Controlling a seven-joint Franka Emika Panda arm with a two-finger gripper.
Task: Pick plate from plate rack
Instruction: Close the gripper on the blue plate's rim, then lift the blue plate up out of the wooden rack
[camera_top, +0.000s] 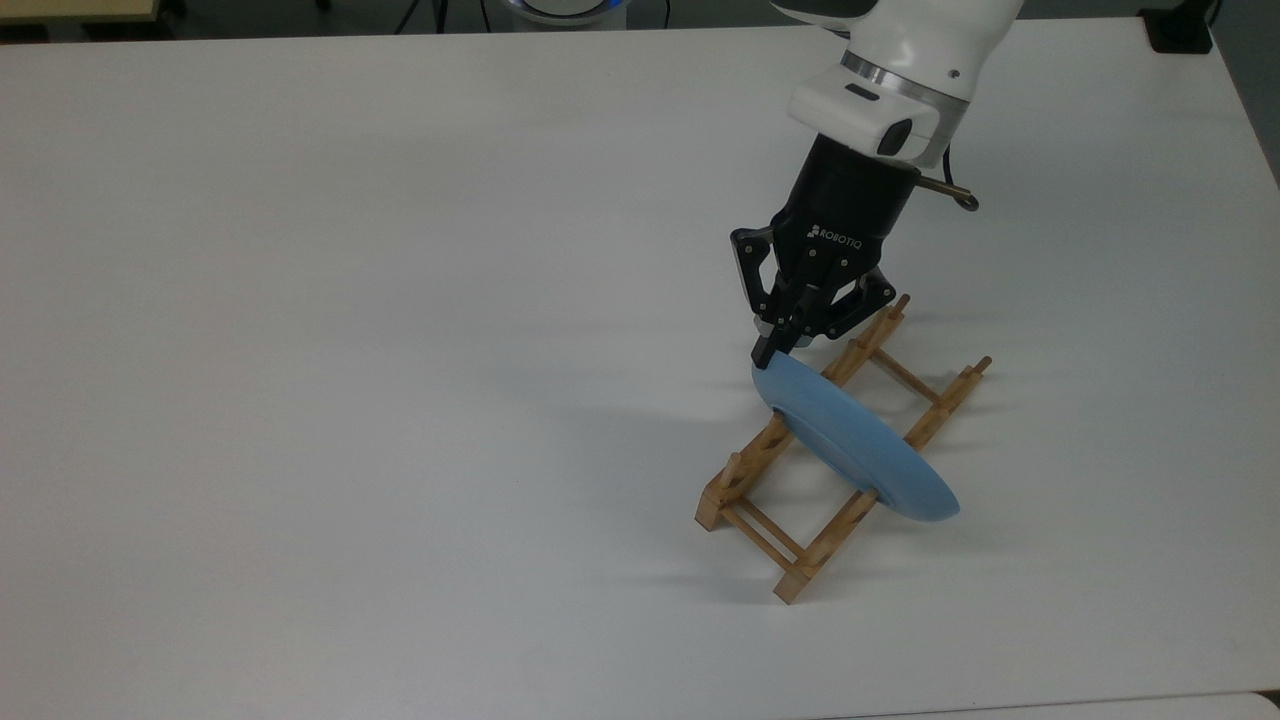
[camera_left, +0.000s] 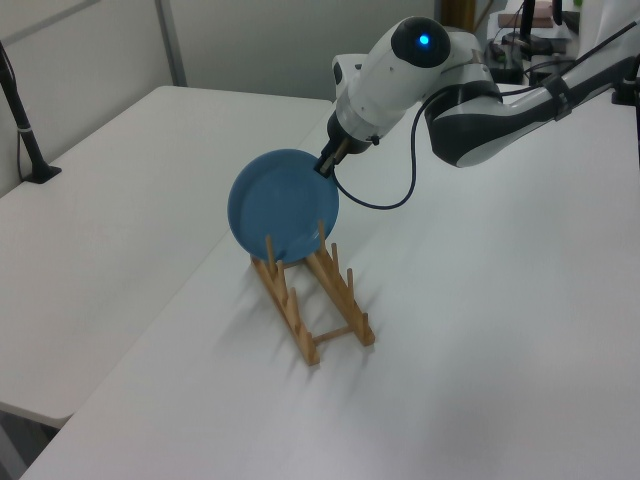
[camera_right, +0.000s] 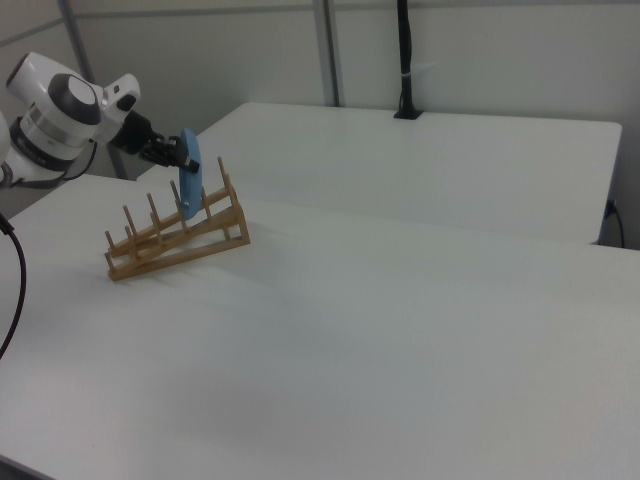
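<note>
The gripper (camera_right: 176, 152) clamps the upper rim of the plate (camera_right: 190, 170) (edge-on) above the plate rack (camera_right: 180, 236).

The arm (camera_top: 900, 40) is glossy white with rounded shells, and a thin silver ring (camera_top: 895, 78) circles its last joint. Below the ring sits a white block (camera_top: 865, 115) with a dark oval window on its side. In the left view, a round dark cap (camera_left: 422, 40) on one joint shows a blue light, and further back the arm has dark grey sections (camera_left: 480, 125). A thin black cable (camera_left: 385, 195) loops from the wrist. The gripper (camera_top: 770, 350) hangs from a black cylinder (camera_top: 850, 205) printed ROBOTIQ in white. Its 2 black fingers (camera_top: 762, 352) are built of short links dotted with small pale screws.
</note>
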